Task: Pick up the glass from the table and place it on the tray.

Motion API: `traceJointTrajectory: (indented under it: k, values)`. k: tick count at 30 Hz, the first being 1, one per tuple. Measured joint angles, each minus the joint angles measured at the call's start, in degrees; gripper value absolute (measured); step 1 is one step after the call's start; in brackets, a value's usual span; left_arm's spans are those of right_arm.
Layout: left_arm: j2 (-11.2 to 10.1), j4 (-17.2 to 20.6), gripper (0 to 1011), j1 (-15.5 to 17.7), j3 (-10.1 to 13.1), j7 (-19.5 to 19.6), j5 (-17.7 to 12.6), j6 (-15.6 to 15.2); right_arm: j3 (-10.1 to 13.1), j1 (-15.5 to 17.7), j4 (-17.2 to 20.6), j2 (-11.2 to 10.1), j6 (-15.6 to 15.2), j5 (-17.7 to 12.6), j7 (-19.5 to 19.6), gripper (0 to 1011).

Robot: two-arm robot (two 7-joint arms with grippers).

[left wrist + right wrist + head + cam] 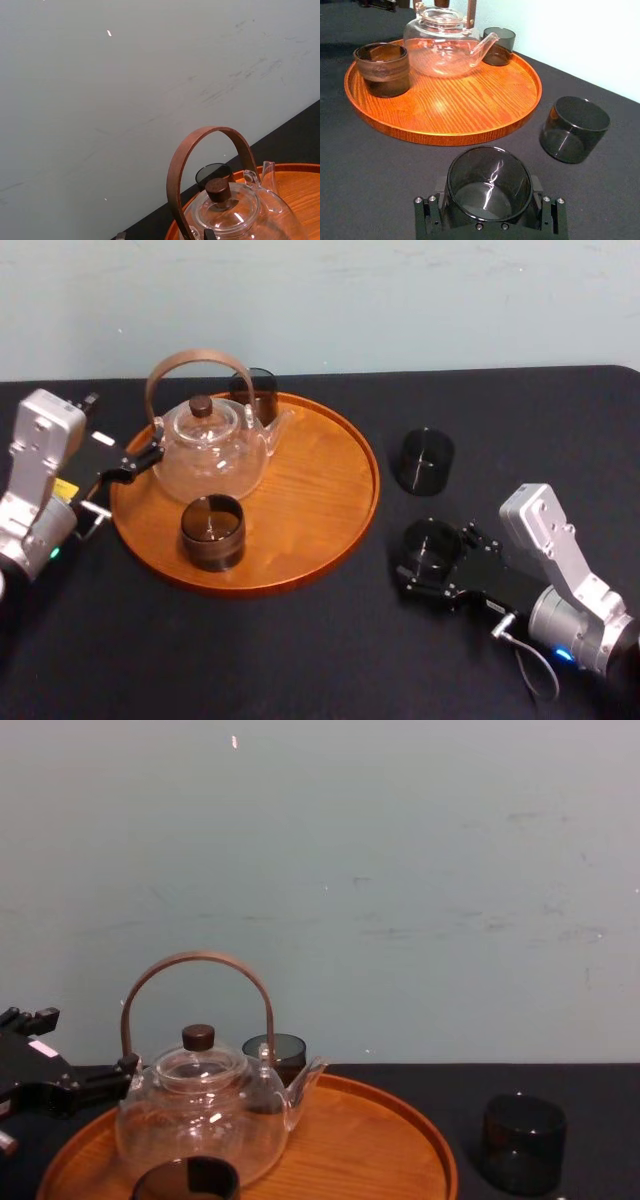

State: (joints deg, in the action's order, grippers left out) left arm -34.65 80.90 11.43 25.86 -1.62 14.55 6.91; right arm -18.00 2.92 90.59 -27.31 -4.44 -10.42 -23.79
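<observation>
We have the right gripper [430,558] open around the glass [432,540], tray [320,470] near on its left; left gripper [148,454] idles at the tray's opposite rim.

What we only partly see

In the chest view, the bottom edge cuts through the near glass [188,1180] and the front rim of the tray [385,1140], and the left gripper [120,1072] runs off the left edge. From the head view, we find the far glass [256,392] half hidden behind the handle of the teapot [210,445]. In the right wrist view, the lower edge crops the right gripper [490,222].
</observation>
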Motion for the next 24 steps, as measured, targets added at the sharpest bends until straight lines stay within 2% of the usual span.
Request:
traceJointTrajectory:
  k: [7,12,21,24]
  values:
    - [0.00,0.00,1010,0.00,0.00,0.00,0.01,0.00,-0.01,0.03,0.05,-0.05,-0.06,-0.04,0.04,1009]
    - [0.00,0.00,1010,0.00,0.00,0.00,0.00,0.00,0.01,0.12,0.22,-0.15,-0.05,-0.01,0.04,918]
    - [0.00,0.00,1010,0.00,0.00,0.00,0.00,0.00,0.05,0.18,0.37,-0.23,-0.06,0.10,0.04,915]
    - [0.00,0.00,1009,0.00,0.00,0.00,0.00,0.00,0.26,0.17,0.37,-0.41,0.32,-0.70,-0.48,915]
